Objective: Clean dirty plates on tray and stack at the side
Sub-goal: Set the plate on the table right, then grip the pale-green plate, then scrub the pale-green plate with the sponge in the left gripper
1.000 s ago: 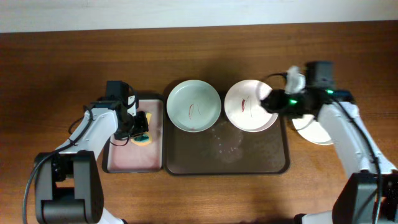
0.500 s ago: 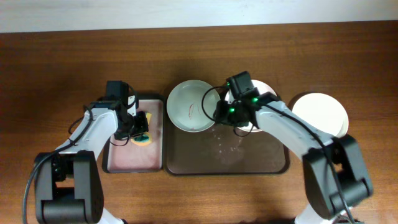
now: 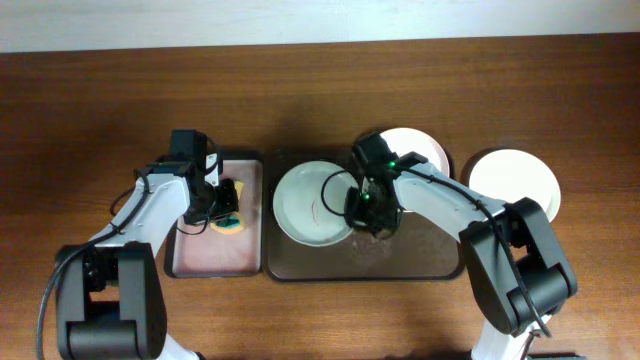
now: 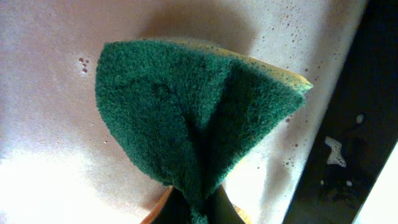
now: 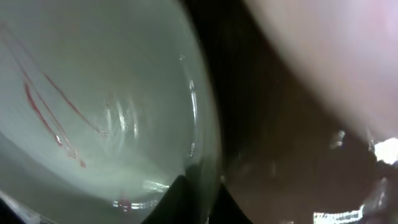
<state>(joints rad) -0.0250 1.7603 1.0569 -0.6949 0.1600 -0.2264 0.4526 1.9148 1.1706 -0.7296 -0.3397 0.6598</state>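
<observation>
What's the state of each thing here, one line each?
Green plate: red-smeared, on the brown tray.
Pink plate: at tray's far corner, partly hidden.
White plate: on table beside tray.
Sponge: folded, pinched.
Left gripper: shut on sponge.
Right gripper: shut on green plate's rim.

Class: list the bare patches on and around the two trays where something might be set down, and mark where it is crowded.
Free: the brown tray's front right, between green plate and its right rim; the small tray's front half, below the sponge; table in front of both. Crowded: brown tray's left and back, with right hand, green and pink plate.
</observation>
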